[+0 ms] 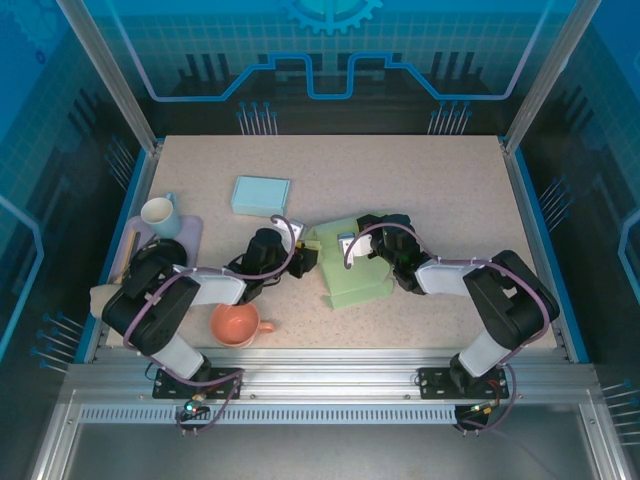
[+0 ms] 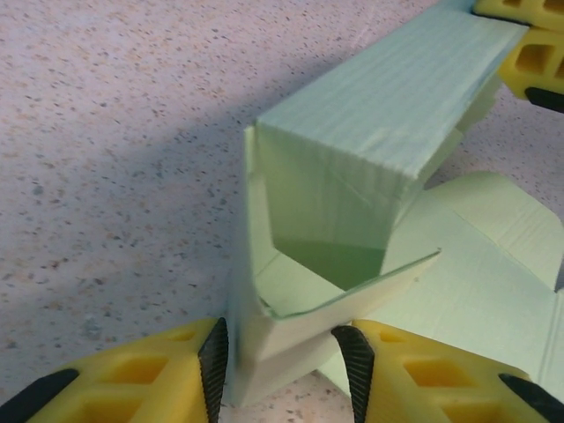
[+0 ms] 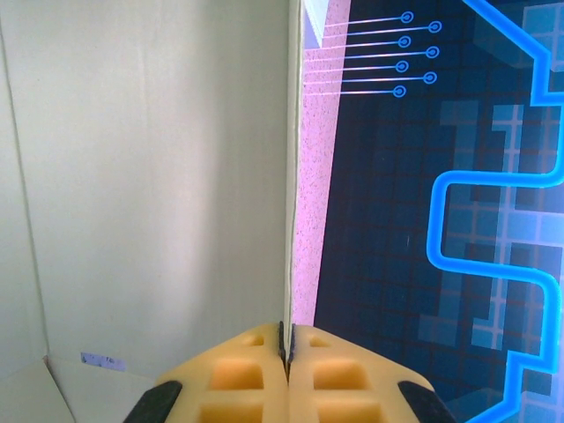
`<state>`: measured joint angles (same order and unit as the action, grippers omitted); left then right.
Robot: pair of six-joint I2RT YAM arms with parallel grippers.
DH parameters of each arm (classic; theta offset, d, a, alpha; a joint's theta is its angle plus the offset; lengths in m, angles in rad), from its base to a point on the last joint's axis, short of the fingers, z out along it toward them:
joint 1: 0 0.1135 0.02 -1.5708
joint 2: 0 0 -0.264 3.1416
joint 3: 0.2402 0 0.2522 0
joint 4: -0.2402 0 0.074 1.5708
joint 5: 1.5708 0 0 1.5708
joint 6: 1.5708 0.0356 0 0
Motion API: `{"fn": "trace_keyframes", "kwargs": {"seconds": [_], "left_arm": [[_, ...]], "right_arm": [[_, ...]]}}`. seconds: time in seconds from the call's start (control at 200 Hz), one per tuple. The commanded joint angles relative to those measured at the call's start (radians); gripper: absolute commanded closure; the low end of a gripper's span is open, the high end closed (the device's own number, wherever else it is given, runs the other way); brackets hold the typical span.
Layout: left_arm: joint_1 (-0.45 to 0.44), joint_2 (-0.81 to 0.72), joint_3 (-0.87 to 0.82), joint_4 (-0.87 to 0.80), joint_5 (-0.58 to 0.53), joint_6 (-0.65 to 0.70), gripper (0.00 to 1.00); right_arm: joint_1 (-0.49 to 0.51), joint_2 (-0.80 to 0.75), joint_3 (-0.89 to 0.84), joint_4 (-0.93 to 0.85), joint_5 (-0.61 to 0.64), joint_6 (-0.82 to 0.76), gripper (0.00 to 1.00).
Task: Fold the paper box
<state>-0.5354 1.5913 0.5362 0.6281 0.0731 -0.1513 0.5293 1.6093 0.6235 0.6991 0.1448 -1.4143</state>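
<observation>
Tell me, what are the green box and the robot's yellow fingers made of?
The green box looks like thin matte cardboard or stiff paper: it has sharp creases and a faint ribbed grain. The left arm's yellow fingers look like moulded matte plastic with hollow pockets. Their black pads are probably rubber.

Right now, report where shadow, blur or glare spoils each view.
Left wrist: a broad shadow darkens the speckled tabletop beside the pale green paper box. Right wrist: its panel is unevenly lit, with a soft grey shadow beside a pale bright patch. Top external: sharp, with the table evenly lit.
</observation>
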Motion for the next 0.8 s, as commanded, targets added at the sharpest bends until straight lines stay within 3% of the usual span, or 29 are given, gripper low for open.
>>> {"fn": "trace_keyframes", "kwargs": {"seconds": [0.0,0.33,0.56,0.655,0.795], "left_arm": [[-0.026,0.017,0.032,0.025,0.019,-0.017,0.6],[-0.086,0.057,0.096,-0.006,-0.036,-0.02,0.64],[-0.104,0.101,0.148,-0.062,-0.188,-0.06,0.57],[-0.104,0.113,0.152,-0.064,-0.239,-0.078,0.49],[-0.105,0.131,0.158,-0.054,-0.271,-0.094,0.49]], "right_arm": [[-0.001,-0.002,0.017,-0.033,-0.022,0.005,1.0],[0.004,0.001,0.019,-0.033,-0.016,0.002,1.0],[0.007,0.003,0.021,-0.038,-0.013,-0.004,1.0],[0.008,0.003,0.021,-0.039,-0.014,-0.005,1.0],[0.009,0.004,0.022,-0.044,-0.013,-0.005,1.0]]}}
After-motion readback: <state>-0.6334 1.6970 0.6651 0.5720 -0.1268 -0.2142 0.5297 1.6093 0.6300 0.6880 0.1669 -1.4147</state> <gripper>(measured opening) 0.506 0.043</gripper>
